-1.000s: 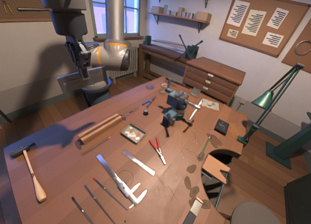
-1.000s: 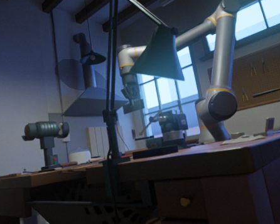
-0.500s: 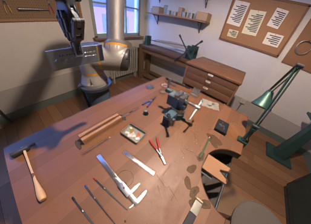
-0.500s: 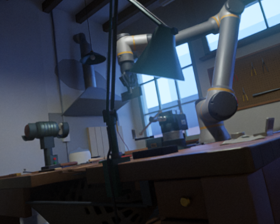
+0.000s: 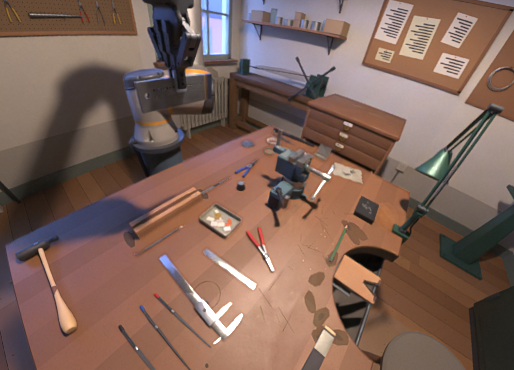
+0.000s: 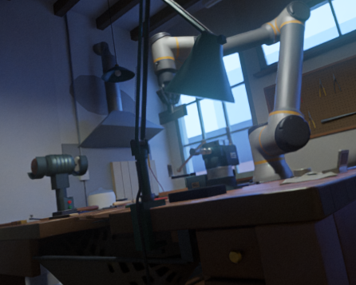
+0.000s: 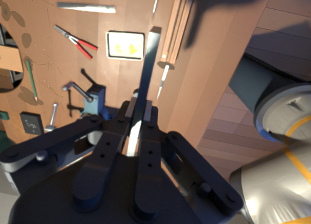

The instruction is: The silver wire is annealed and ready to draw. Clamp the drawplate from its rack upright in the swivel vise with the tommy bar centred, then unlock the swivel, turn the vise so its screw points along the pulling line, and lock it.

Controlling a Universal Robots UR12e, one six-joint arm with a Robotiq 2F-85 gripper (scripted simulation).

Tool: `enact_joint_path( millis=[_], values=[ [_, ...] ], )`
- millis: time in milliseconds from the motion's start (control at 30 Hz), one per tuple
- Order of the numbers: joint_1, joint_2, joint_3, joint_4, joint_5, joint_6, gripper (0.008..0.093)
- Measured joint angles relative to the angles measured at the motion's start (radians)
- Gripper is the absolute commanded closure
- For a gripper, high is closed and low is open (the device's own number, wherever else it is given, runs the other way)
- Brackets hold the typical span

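Observation:
The drawplate [image 5: 172, 93], a flat grey steel bar, hangs level high above the bench's far left edge, seen edge-on in the wrist camera [image 7: 144, 81]. The wooden rack [image 5: 167, 210] lies on the bench below, left of centre. The blue swivel vise [image 5: 290, 176] stands near the middle of the bench with its tommy bar [image 5: 320, 173] sticking out to the right; from the second side camera it shows against the window [image 6: 219, 158]. My gripper [image 5: 176, 69] is well above and left of the vise, closed on the drawplate's middle [image 6: 172, 108].
Behind the bench stand a drawer chest [image 5: 352, 129] and a radiator. On the bench lie red-handled pliers [image 5: 261, 246], a small tray [image 5: 220, 220], a caliper [image 5: 202, 299], a hammer [image 5: 50, 279], files and a pencil. A green lamp [image 5: 450, 159] stands at the right edge.

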Motion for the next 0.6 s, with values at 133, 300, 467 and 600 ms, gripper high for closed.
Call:
enact_joint_path(
  millis=[133, 300, 467, 600],
  values=[
    [0.108, 0.031, -0.020, -0.010, 0.000, 0.107, 0.0934],
    [0.252, 0.088, -0.061, -0.027, 0.000, 0.251, 0.0934],
    [0.383, 0.158, -0.115, -0.043, 0.000, 0.382, 0.0934],
    [0.465, 0.211, -0.160, -0.051, 0.000, 0.464, 0.0934]
  ],
)
